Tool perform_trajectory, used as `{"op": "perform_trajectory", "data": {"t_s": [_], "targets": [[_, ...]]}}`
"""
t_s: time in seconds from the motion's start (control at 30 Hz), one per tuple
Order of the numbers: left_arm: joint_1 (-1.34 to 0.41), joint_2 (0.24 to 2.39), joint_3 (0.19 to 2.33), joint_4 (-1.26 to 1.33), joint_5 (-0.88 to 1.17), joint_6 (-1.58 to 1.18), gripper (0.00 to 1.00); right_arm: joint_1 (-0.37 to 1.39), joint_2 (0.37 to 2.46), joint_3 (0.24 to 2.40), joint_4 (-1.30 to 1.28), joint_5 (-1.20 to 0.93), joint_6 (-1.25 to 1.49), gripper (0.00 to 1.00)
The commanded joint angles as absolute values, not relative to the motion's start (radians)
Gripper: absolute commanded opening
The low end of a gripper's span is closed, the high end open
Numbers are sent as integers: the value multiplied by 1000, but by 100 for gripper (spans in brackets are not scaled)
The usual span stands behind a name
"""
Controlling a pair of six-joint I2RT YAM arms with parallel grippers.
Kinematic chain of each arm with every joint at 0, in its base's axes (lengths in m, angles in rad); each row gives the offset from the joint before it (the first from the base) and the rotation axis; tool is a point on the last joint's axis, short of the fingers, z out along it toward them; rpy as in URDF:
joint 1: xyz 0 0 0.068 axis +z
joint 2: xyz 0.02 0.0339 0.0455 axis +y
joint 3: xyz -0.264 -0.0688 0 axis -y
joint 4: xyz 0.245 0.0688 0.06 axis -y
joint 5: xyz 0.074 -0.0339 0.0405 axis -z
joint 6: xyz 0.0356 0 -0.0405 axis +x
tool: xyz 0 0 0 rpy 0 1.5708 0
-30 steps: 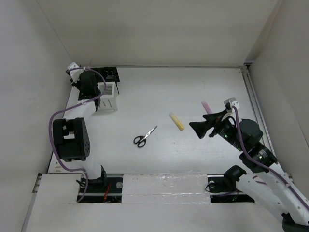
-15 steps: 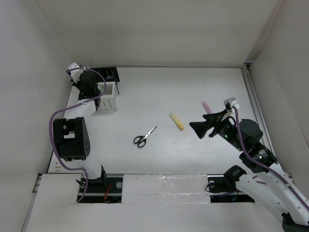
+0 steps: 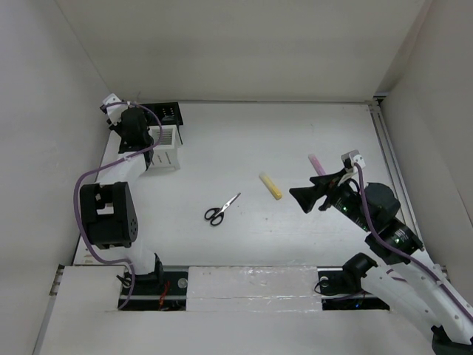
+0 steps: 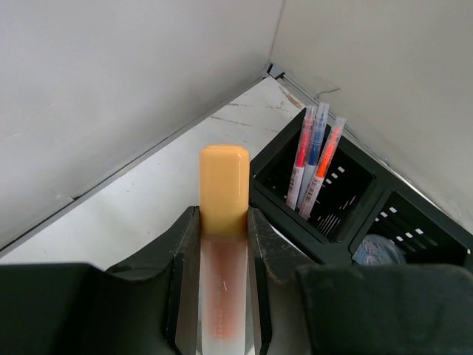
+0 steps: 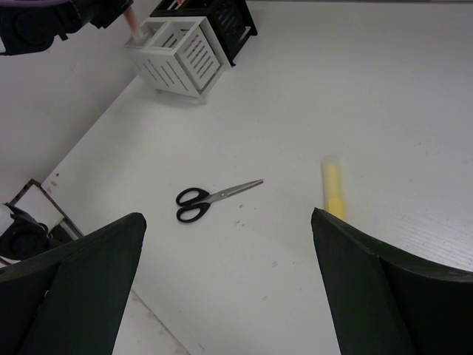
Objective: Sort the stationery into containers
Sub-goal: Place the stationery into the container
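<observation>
Partly done, I judge: three pens (image 4: 314, 166) and a small tub (image 4: 377, 250) sit in the black holder (image 4: 347, 203) behind the white box (image 3: 165, 148); scissors (image 3: 220, 210), a yellow marker (image 3: 270, 186) and a pink marker (image 3: 315, 162) lie loose, well right of that box; the left claw (image 4: 222, 222), just beside the box, is clamped on an orange marker (image 4: 224, 185); the right claw (image 5: 228, 218) hangs wide apart, empty.

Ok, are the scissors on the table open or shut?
Shut: the scissors lie flat, blades together as one thin strip, handle loops side by side.
</observation>
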State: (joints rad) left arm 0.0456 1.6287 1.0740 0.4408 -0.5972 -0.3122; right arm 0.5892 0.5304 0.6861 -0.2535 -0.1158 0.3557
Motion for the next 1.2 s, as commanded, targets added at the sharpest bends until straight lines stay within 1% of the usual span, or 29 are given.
{"op": "perform_trajectory", "data": {"t_s": [0.0,0.17,0.43,0.73,0.97,1.17], "targets": [[43,1542,1130,456,-606,-302,0,584,523,690,-201,-110,362,100],[43,1509,1103,525,-652,-272,0,584,532,690,-192,-120,362,100],[43,1634,1141,491,-643,-273,0,584,532,681,-192,-110,353,100],[43,1692,1172,491,-675,-264,0,584,541,681,-183,-110,353,100],[43,1739,1163,491,-655,-264,0,584,551,672,-173,-110,353,100],[31,1730,1152,482,-644,-285,0,584,560,672,-163,-110,353,100]]}}
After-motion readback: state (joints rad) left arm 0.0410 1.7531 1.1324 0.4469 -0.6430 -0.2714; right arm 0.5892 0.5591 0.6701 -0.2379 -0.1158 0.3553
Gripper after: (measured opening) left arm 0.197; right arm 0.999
